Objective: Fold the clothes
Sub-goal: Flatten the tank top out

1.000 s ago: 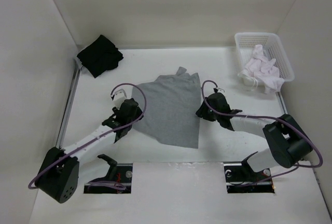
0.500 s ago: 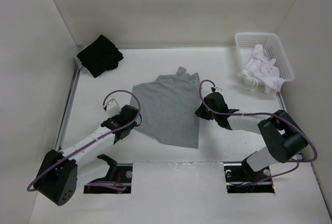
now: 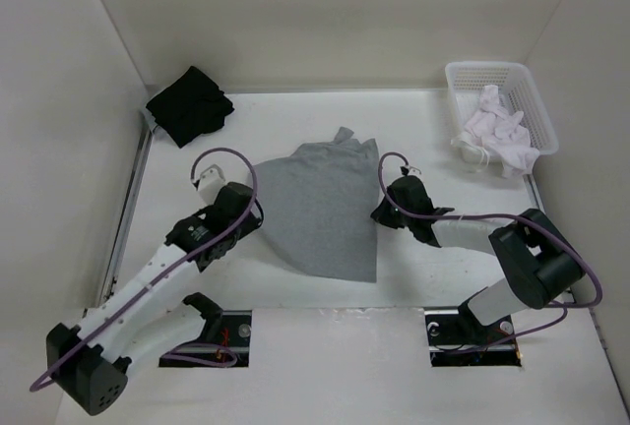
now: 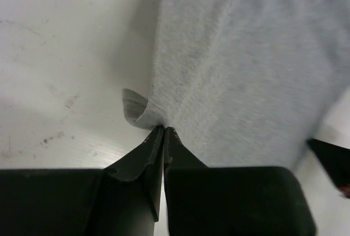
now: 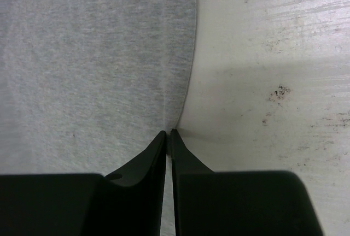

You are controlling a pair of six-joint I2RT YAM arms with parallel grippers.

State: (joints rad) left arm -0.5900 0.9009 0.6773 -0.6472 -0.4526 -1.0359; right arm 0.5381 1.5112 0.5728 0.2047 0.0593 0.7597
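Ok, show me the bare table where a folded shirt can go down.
Free: the far strip between black garment and white basket, beyond the grey T-shirt; the near strip of table before its hem. Crowded: the middle, where left gripper and right gripper pinch the shirt's side edges.

The whole table [image 3: 295, 130] is seen from a fixed camera above and behind the 2 arm bases, looking down and forward. The 2 wrist views are taken very close, along the left gripper [image 4: 164, 129] and right gripper [image 5: 168, 132], down onto the tabletop. The grey T-shirt [image 3: 320, 209] is shared by all 3 views.
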